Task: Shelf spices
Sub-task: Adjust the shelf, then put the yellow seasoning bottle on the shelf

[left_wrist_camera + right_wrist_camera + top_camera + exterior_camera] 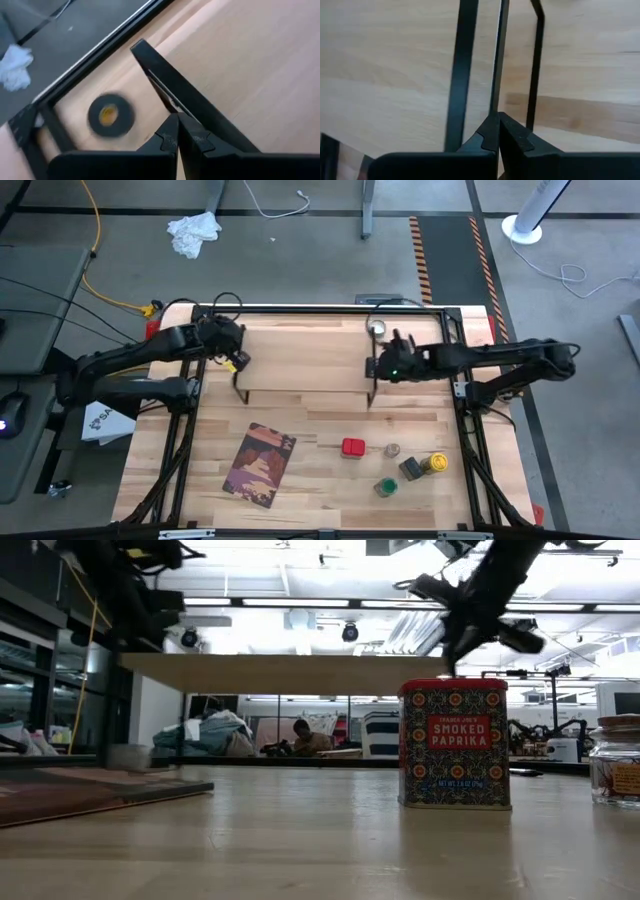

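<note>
At the far half of the table, shelf [305, 375] gripped at both ends — left gripper [237, 362] and right gripper [375, 367] each clenched on a wire leg. Spices [395, 460] clustered near the front edge, none shelved yet. Risk of tilting or dropping the shelf if one arm lifts unevenly — thin legs, likely slippery.
</note>
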`<state>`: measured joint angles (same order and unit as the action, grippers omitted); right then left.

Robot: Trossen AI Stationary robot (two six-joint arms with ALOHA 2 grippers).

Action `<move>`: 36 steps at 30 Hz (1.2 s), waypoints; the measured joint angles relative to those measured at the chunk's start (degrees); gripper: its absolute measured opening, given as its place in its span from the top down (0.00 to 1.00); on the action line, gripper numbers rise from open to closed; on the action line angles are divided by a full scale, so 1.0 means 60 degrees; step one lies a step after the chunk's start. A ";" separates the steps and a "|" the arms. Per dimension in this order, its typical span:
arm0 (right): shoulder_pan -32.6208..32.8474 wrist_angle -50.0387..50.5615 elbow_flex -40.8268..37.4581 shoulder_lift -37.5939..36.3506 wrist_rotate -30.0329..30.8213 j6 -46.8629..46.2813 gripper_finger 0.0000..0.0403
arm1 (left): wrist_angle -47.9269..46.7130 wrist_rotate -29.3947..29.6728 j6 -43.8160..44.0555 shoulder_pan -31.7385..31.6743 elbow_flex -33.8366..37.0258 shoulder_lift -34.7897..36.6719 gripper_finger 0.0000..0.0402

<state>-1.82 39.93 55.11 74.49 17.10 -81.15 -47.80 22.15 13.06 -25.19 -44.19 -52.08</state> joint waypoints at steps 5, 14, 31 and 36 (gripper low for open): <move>0.0221 -0.1256 -0.0045 0.0939 -0.0158 0.0020 1.00 | -0.0918 0.0274 0.0605 0.0003 0.0001 0.0939 1.00; 0.0204 -0.0736 -0.0015 0.0561 -0.0197 0.0389 1.00 | -0.0980 -0.0349 0.1993 0.0213 0.0041 0.1564 1.00; 0.0177 0.0917 -0.0011 -0.1070 0.0658 0.0615 1.00 | -0.1344 -0.0560 0.4291 0.1997 0.0041 0.1561 1.00; 0.0177 0.1476 -0.0011 -0.1525 0.1462 0.0826 1.00 | -0.2215 0.0153 0.4095 0.2161 -0.0345 0.1843 1.00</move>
<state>-0.75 48.79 55.05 65.34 25.86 -76.20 -61.08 23.06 37.63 -12.22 -46.26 -41.03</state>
